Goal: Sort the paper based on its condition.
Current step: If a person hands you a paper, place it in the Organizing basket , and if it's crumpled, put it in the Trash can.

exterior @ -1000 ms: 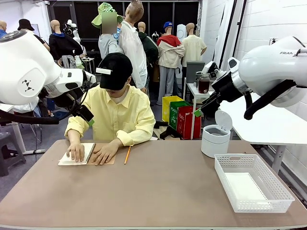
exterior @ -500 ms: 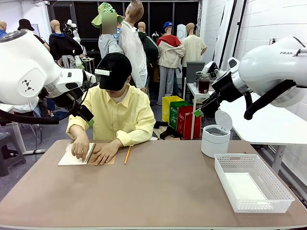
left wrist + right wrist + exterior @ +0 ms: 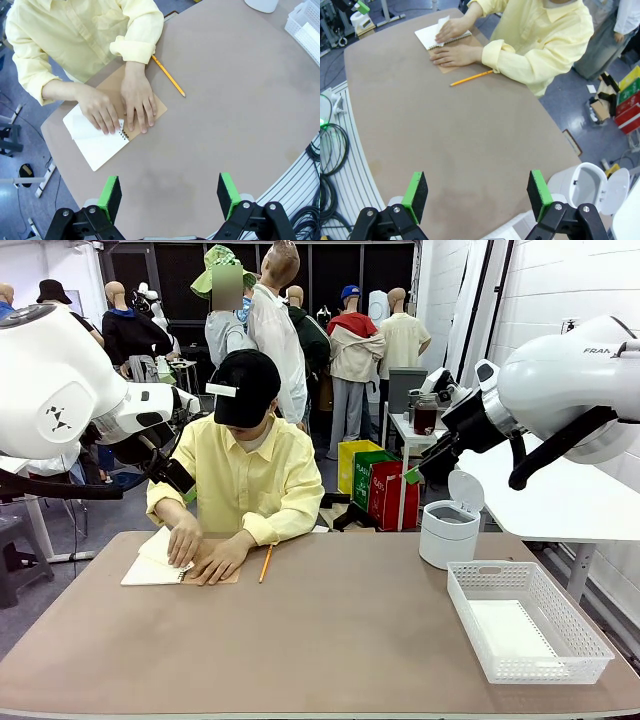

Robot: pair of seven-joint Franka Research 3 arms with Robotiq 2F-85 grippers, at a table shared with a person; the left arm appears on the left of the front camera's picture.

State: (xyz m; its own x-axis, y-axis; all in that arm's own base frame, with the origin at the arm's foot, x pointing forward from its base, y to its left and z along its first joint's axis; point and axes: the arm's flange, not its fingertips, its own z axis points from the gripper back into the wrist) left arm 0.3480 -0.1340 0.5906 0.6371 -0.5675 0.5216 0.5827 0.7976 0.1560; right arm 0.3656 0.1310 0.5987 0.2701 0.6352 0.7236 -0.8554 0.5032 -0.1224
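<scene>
Front view: I'm watching the person's hand [image 3: 184,542] lifting a sheet [image 3: 156,542] off the notebook [image 3: 150,573]; left gripper [image 3: 170,192] and right gripper [image 3: 477,192] are hanging released.

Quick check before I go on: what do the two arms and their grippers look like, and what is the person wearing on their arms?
Both arms are glossy white with black joints; the right arm carries dark lettering. The left gripper and right gripper are black with green pads and visible bolts. The person's sleeves are pale yellow, long and cuffed.
</scene>
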